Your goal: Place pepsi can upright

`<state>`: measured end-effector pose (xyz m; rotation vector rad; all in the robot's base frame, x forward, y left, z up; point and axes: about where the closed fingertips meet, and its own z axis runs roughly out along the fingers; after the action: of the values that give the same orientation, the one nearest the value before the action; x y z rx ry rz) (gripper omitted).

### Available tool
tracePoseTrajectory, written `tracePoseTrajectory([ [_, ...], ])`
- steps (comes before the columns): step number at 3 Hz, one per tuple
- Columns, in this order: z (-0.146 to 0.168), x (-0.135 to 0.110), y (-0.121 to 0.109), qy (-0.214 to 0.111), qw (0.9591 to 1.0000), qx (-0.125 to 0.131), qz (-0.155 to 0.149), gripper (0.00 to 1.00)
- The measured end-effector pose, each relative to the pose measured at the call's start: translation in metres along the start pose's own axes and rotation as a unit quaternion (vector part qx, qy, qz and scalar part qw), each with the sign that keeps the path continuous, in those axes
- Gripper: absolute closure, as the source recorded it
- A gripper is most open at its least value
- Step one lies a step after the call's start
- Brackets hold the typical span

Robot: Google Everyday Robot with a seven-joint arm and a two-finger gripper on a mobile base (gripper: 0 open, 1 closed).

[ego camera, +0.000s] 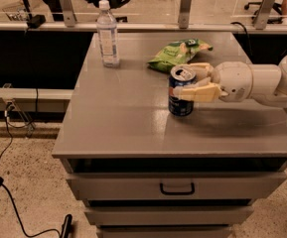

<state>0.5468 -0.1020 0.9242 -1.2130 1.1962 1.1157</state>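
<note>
The pepsi can (180,97), dark blue with a silver top, stands upright on the grey tabletop (128,118), right of the middle, its base on the surface. My gripper (183,80) reaches in from the right on a white arm (262,83). Its cream fingers (202,91) sit on either side of the can's upper half, opening around it.
A green snack bag (179,53) lies just behind the can. A clear water bottle (107,33) stands at the back left. The table is a drawer cabinet with a handle (177,188) in front. Cables lie on the floor at left.
</note>
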Motion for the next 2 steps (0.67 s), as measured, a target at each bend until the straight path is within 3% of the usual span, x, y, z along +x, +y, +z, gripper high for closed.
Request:
tracePoseTrajectory([
  [2, -0.0059, 0.017, 0.0008, -0.009, 0.9997, 0.004, 0.021, 0.12],
])
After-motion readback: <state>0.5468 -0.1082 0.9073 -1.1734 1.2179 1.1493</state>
